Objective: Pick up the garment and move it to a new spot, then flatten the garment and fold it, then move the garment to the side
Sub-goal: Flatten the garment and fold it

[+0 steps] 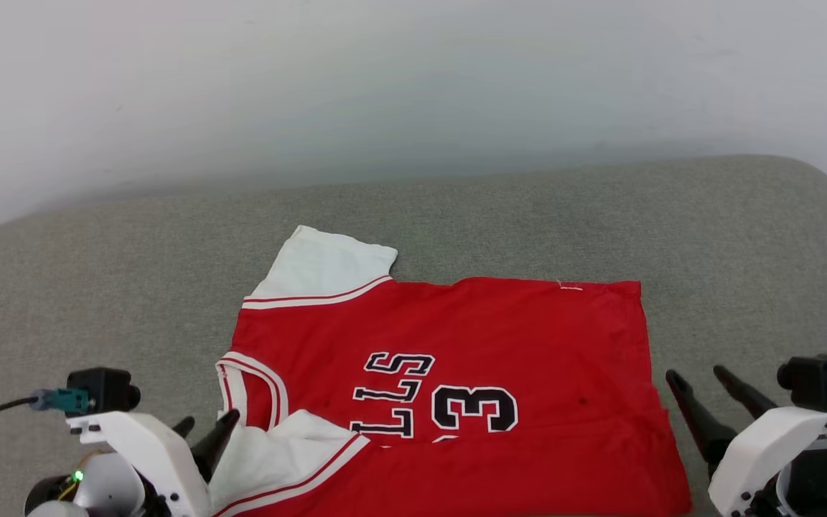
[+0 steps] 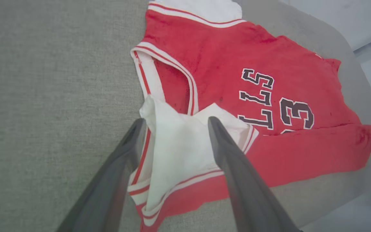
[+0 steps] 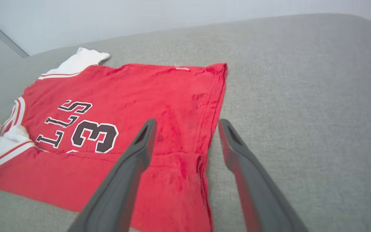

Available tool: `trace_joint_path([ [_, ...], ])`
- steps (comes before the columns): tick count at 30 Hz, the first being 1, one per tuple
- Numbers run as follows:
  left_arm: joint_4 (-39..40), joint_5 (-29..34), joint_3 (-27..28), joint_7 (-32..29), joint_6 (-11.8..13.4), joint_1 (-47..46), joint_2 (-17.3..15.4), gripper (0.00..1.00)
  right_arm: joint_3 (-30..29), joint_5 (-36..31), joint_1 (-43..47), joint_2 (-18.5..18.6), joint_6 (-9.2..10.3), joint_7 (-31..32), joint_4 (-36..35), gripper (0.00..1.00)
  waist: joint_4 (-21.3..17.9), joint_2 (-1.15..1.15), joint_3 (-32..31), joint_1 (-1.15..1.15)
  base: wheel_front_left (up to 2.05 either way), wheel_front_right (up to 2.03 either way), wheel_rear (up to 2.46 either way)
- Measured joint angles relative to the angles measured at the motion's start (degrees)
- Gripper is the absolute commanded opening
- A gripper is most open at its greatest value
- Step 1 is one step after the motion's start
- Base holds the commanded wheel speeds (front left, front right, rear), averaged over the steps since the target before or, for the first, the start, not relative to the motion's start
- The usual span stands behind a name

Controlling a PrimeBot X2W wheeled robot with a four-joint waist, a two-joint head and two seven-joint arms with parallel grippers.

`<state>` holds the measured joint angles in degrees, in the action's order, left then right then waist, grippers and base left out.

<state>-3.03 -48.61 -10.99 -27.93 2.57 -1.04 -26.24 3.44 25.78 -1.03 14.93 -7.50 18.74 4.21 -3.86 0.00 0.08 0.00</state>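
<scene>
On the grey fabric-covered desk [image 1: 97, 273] in front of you, the garment [image 1: 456, 323] lies spread out, neckline [image 2: 147, 74] toward your left and hem toward your right; its near edge is folded over part of the black "23" and lettering, and one white sleeve [image 1: 327, 266] lies flat at the far left corner. Your left gripper [image 2: 176, 120] has its fingers spread wide, grasping nothing; in the left wrist view they frame the other white sleeve [image 2: 179, 151], folded onto the red cloth beside the neckline. Your right gripper [image 3: 188, 122] is likewise spread and empty, one finger over the folded hem corner and the other over bare desk.
</scene>
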Motion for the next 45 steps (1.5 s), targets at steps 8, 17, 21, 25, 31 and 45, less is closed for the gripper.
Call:
trace_joint_path([
  [8, -0.1, 6.2, 1.3, 7.6, 2.7, -11.0, 1.1, 1.00, -3.6, -5.7, -2.2, -3.0, 0.00, -9.2, -5.9, 1.00, -1.9, 0.00, 4.0, 0.00, 0.00, 0.00, 0.00],
  [17, -7.4, 9.6, 2.3, 10.3, 2.9, -28.8, -0.1, 1.00, -4.2, -7.2, -8.2, -5.9, 0.00, -14.3, -9.2, 1.00, -4.8, 0.00, 13.6, 0.01, 0.00, 0.00, 0.00],
  [21, -11.0, 9.6, 1.7, 6.1, 1.3, -37.0, -2.3, 1.00, -3.9, -7.2, -10.4, -6.4, 0.00, -15.8, -9.9, 1.00, -6.8, 0.00, 18.1, 0.01, 0.00, 0.00, 0.00],
  [25, -14.5, 9.6, -0.2, -1.6, -0.1, -43.7, -5.1, 1.00, -3.4, -7.0, -12.1, -7.2, 0.00, -17.3, -10.4, 1.00, -9.5, 0.00, 21.8, 0.01, 0.00, 0.00, 0.00],
  [31, -18.5, 10.3, -3.6, -15.7, -1.2, -50.4, -10.3, 1.00, -2.6, -6.1, -13.2, -8.2, 0.00, -19.1, -10.6, 1.00, -13.8, 0.00, 26.7, 0.01, 0.00, 0.00, 0.00],
  [45, -17.3, 9.3, -4.1, -37.7, 5.0, -53.6, -18.1, 0.00, -1.7, -2.5, -14.3, -9.3, 0.00, -21.1, -7.3, 1.00, -20.5, 0.00, 34.3, 0.00, 0.00, 0.00, 0.00],
])
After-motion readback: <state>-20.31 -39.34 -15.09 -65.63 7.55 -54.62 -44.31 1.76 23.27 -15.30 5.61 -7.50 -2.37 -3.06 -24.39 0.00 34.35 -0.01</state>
